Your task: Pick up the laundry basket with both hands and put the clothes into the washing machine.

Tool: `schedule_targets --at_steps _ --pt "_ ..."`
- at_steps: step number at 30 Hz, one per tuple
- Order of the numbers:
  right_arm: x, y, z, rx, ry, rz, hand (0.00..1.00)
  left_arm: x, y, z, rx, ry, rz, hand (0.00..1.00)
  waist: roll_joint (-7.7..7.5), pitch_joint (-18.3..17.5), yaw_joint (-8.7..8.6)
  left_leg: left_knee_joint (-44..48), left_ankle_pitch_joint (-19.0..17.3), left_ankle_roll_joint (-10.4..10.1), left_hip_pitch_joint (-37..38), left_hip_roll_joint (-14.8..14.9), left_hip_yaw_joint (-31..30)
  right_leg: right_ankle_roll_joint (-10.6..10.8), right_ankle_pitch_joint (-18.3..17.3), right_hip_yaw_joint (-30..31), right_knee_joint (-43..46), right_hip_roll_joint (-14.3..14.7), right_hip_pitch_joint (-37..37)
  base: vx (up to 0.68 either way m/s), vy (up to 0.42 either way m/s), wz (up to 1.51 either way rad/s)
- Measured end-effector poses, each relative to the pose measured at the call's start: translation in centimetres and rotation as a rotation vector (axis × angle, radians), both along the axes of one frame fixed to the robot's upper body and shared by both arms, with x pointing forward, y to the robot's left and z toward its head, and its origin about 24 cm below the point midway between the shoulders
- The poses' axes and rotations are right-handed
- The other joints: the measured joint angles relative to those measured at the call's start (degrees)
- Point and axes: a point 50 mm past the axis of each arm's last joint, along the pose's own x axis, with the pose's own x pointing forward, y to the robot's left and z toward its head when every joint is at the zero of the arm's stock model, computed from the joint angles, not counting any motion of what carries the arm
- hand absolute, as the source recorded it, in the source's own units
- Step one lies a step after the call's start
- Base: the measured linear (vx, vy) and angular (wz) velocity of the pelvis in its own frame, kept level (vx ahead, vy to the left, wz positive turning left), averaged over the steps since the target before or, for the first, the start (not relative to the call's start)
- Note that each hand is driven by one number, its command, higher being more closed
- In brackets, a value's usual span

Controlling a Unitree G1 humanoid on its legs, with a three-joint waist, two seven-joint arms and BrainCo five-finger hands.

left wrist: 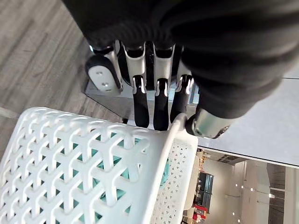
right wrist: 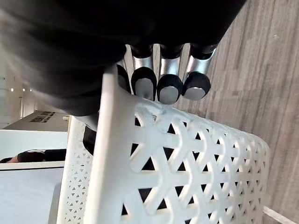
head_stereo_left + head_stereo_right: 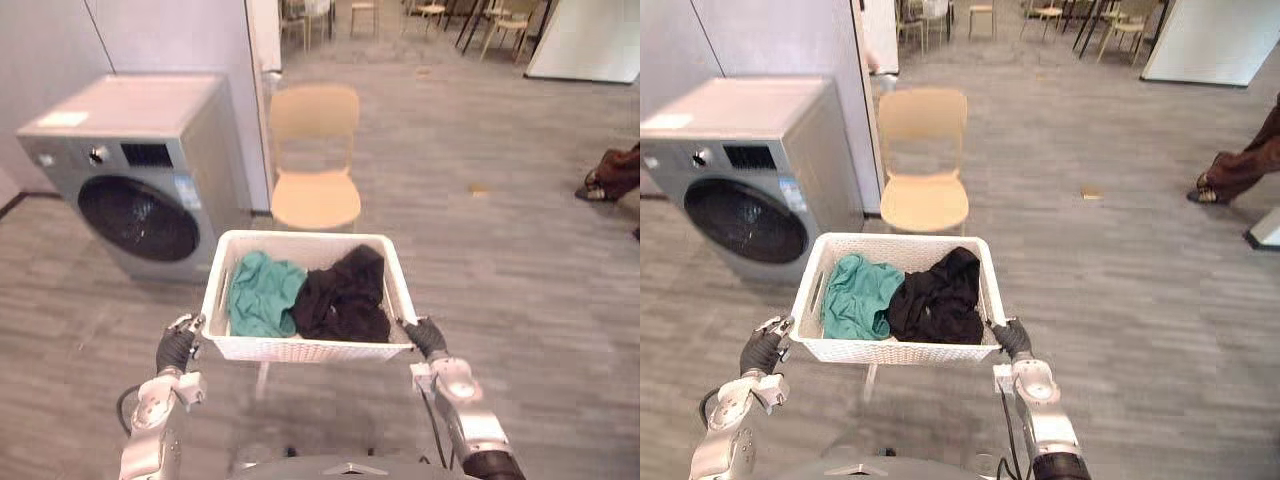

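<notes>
we hold the laundry basket (image 3: 300,349) straight in front of us, its long axis running side to side between our two hands, each at a short end close to the near corners. inside, a green garment (image 3: 258,292) lies toward our left and a black garment (image 3: 345,295) toward our right, the two touching in the middle.

the washing machine (image 3: 130,170) stands ahead and off to our left, so the left hand (image 3: 178,347) is the nearer one and, as we judge it, the load has to swing that way. its round door (image 3: 138,218) looks closed to us. a pale chair (image 3: 315,190) stands just beyond the basket's far rim.

the left hand's fingers (image 1: 141,107) reach down behind the rim with the thumb (image 1: 208,123) against its other face, pinching it. the right hand (image 3: 427,337) has its fingers (image 2: 169,88) curled, their tips pressed to the lattice wall just under the rim; its thumb is hidden.

a pale strut (image 3: 262,380) shows below the basket; we cannot tell whether the basket rests on it.
</notes>
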Motion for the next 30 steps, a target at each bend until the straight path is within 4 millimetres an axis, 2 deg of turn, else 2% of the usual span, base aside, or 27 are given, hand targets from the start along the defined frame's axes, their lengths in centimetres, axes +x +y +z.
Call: schedule_targets --at_steps 1,2,3,4,5,6,7,8,9,10,11,12,13,14,15,16,17,18,19,20,21,23,24,25,27,29,30 --pt "0.0 -0.4 0.5 -0.004 -0.023 -0.018 1.00 0.5 -0.3 0.3 0.007 -0.015 -0.025 1.00 0.05 -0.1 -0.42 -3.6 0.1 -0.2 3.5 -1.2 -0.7 0.4 -1.0 -0.8 -7.7 0.2 -4.5 0.70 0.104 0.45" --pt "0.1 -0.8 0.7 -0.008 -0.033 -0.028 1.00 0.7 -0.5 0.4 0.006 -0.021 -0.035 1.00 0.01 -0.2 -0.89 -5.0 -0.1 -0.6 4.8 -1.3 -1.4 0.3 -0.9 -1.2 -13.2 0.5 -5.8 0.73 0.054 0.60" --pt "0.0 -1.3 1.0 -0.016 -0.041 -0.044 1.00 1.1 -1.1 0.5 0.001 -0.031 -0.058 1.00 -0.01 -0.4 -1.80 -6.8 -0.8 -1.8 6.8 -1.7 -2.6 0.4 1.3 -1.9 -27.3 1.0 -7.2 0.73 0.003 0.78" --pt "-0.4 -1.7 1.0 -0.023 -0.042 -0.062 1.00 1.5 -1.5 0.7 0.002 -0.039 -0.079 1.00 -0.38 -0.6 -2.02 -7.6 -2.0 -3.5 8.8 -2.4 -3.3 0.5 5.0 -2.3 -39.8 1.2 -7.5 0.87 -0.009 0.77" --pt "-0.5 -1.9 1.0 -0.029 -0.036 -0.062 1.00 1.6 -1.6 0.7 0.001 -0.038 -0.083 1.00 -0.56 -0.7 -2.12 -7.2 -3.0 -4.4 9.7 -2.6 -3.3 0.4 6.5 -2.3 -43.1 1.0 -7.8 0.75 -0.075 0.85" --pt "-0.9 -2.0 0.7 -0.031 -0.021 -0.066 1.00 1.6 -1.8 0.5 -0.001 -0.031 -0.091 1.00 -0.82 -0.7 -2.71 -1.4 -5.7 -5.0 10.1 -2.1 -3.0 -0.2 6.7 -2.0 -42.0 0.0 -8.4 0.77 -0.150 1.08" --pt "-1.6 -2.4 0.2 -0.036 0.003 -0.081 1.00 1.6 -2.3 0.1 -0.009 -0.014 -0.099 1.00 -1.10 -0.6 -3.55 13.0 -7.2 -5.0 7.4 0.1 -1.0 -2.6 10.5 -1.7 -35.4 -1.1 -8.1 0.78 -0.189 1.27" --pt "-1.8 -2.8 0.2 -0.050 0.011 -0.085 1.00 1.5 -2.6 -0.2 -0.022 -0.001 -0.096 1.00 0.15 -0.4 -4.36 22.1 -6.2 -5.0 5.0 3.3 0.5 -2.5 10.8 -2.8 -32.2 -0.8 -7.4 0.61 -0.152 1.10" --pt "-1.9 -3.4 0.3 -0.077 0.016 -0.082 1.00 1.4 -3.4 -0.7 -0.062 0.019 -0.081 1.00 3.63 -0.7 -4.03 34.3 -0.3 -4.4 -0.2 9.7 2.0 -3.2 7.7 -4.7 -29.9 1.6 -5.7 0.66 -0.106 0.25" --pt "-1.4 -3.8 0.8 -0.100 0.002 -0.073 1.00 1.4 -3.9 -1.0 -0.083 0.029 -0.072 1.00 5.85 -0.7 -1.32 44.7 6.5 -4.3 -4.6 13.8 1.6 -4.1 5.3 -4.0 -29.9 4.3 -3.4 0.73 -0.066 -0.32" --pt "-0.8 -3.7 1.2 -0.098 -0.020 -0.087 1.00 1.4 -3.8 -1.0 -0.077 0.031 -0.077 1.00 5.40 -0.2 0.17 51.8 4.0 -6.1 -10.5 14.1 -1.1 -4.3 4.6 -3.2 -33.0 5.2 0.7 0.70 -0.062 -0.57" --pt "-0.7 -3.6 1.2 -0.092 -0.026 -0.091 1.00 1.4 -3.6 -1.0 -0.071 0.030 -0.078 1.00 4.79 0.2 0.37 52.1 3.0 -6.6 -12.0 14.0 -1.4 -4.2 4.7 -3.0 -35.4 5.3 3.2 0.53 -0.035 -0.28" --pt "-0.6 -3.4 1.3 -0.084 -0.033 -0.095 1.00 1.4 -3.4 -0.9 -0.061 0.029 -0.082 1.00 3.76 0.9 0.54 49.9 1.5 -7.3 -13.5 14.0 -1.3 -3.7 5.3 -2.6 -39.4 5.3 7.6 0.57 0.004 0.00" --pt "-0.6 -3.2 1.3 -0.068 -0.040 -0.103 1.00 1.4 -3.0 -0.8 -0.047 0.025 -0.092 1.00 2.18 1.1 0.75 39.1 -1.1 -8.8 -15.4 13.2 -1.1 -3.7 6.2 -2.4 -46.8 5.3 13.7 0.46 0.013 0.02" --pt "-0.6 -3.1 1.3 -0.063 -0.046 -0.107 1.00 1.4 -2.9 -0.7 -0.044 0.020 -0.096 1.00 1.69 0.8 0.91 32.7 -1.5 -8.9 -16.3 12.3 -1.3 -3.8 6.3 -2.2 -49.2 5.3 15.1 0.42 0.097 -0.02" --pt "-0.5 -3.2 1.6 -0.064 -0.062 -0.108 1.00 1.6 -2.9 -0.3 -0.042 -0.001 -0.101 1.00 1.46 0.7 1.20 22.1 -1.3 -9.2 -17.4 10.9 -2.3 -3.9 6.3 -1.6 -51.5 5.2 16.3 0.30 0.162 -0.20" --pt "-0.4 -3.4 1.8 -0.068 -0.080 -0.108 1.00 1.8 -3.0 0.4 -0.041 -0.032 -0.108 1.00 1.87 0.4 1.60 8.2 1.1 -10.3 -17.8 9.7 -4.1 -3.2 5.9 -0.7 -53.0 5.5 16.7 0.36 0.212 -0.40" --pt "-0.4 -3.3 1.8 -0.066 -0.078 -0.104 1.00 1.8 -3.0 0.6 -0.040 -0.041 -0.106 1.00 2.66 0.0 2.33 5.4 6.1 -10.4 -17.3 9.4 -4.2 -2.4 5.8 0.7 -53.5 5.6 17.2 0.34 0.253 -0.77" --pt "-0.6 -2.7 1.3 -0.042 -0.063 -0.104 1.00 1.7 -2.6 0.6 -0.030 -0.039 -0.094 1.00 1.49 -0.1 3.12 5.5 6.2 -8.3 -15.2 8.6 -2.5 -1.0 4.9 3.3 -53.9 4.6 18.4 0.35 0.254 -0.65" --pt "-0.7 -2.4 1.1 -0.028 -0.059 -0.101 1.00 1.7 -2.2 0.7 -0.022 -0.041 -0.087 1.00 0.90 -0.5 2.80 6.5 5.0 -7.8 -15.4 8.1 -2.2 -0.1 4.5 3.8 -53.5 4.1 18.4 0.37 0.244 -0.55" --pt "-0.7 -2.0 1.0 -0.018 -0.054 -0.094 1.00 2.0 -1.9 0.9 -0.023 -0.052 -0.073 1.00 0.47 -0.5 2.38 9.2 3.3 -5.8 -15.9 8.4 -1.0 3.2 4.4 3.8 -50.3 3.2 17.5 0.35 0.225 -0.36" --pt "-0.8 -1.7 0.3 -0.012 -0.025 -0.087 1.00 1.9 -1.8 0.8 -0.023 -0.048 -0.063 1.00 0.06 -0.1 2.47 10.5 2.3 -4.5 -14.1 8.9 2.1 4.6 3.5 4.0 -41.9 2.0 14.3 0.28 0.208 -0.51" --pt "-1.1 -1.7 -0.2 -0.010 0.000 -0.085 1.00 1.6 -1.7 0.6 -0.017 -0.034 -0.061 1.00 0.27 0.5 2.11 8.1 1.8 -3.5 -10.1 8.5 2.8 5.1 4.3 3.3 -34.2 0.4 12.0 0.30 0.209 -0.38" --pt "-1.6 -1.7 -1.0 -0.001 0.035 -0.084 1.00 1.2 -1.5 0.3 -0.009 -0.016 -0.058 1.00 0.14 0.8 1.25 3.9 1.7 -3.3 -5.3 7.4 3.3 3.6 3.1 1.2 -28.7 -1.5 10.8 0.25 0.149 -0.24" --pt "-2.5 -1.4 -1.7 0.008 0.069 -0.082 1.00 0.5 -1.4 -0.1 -0.007 0.000 -0.054 1.00 -0.72 -0.6 0.41 -0.9 2.0 -2.8 -2.3 5.9 4.5 2.5 1.4 0.0 -27.7 -4.0 8.9 0.21 0.087 0.01" --pt "-2.6 -1.4 -1.7 0.013 0.070 -0.090 1.00 0.3 -1.3 -0.2 0.001 0.005 -0.055 1.00 -2.97 -1.8 0.24 -2.7 2.1 -2.9 -1.8 3.9 5.1 0.0 4.1 -0.7 -31.9 -6.7 6.4 0.19 -0.029 -0.01" --pt "-2.7 -1.4 -1.8 0.020 0.070 -0.096 1.00 0.2 -1.2 -0.2 0.001 0.007 -0.054 1.00 -3.81 -1.9 0.38 -2.7 2.1 -2.9 -1.8 3.1 5.1 -0.5 8.5 -0.6 -34.6 -7.5 5.7 0.23 -0.130 0.02"
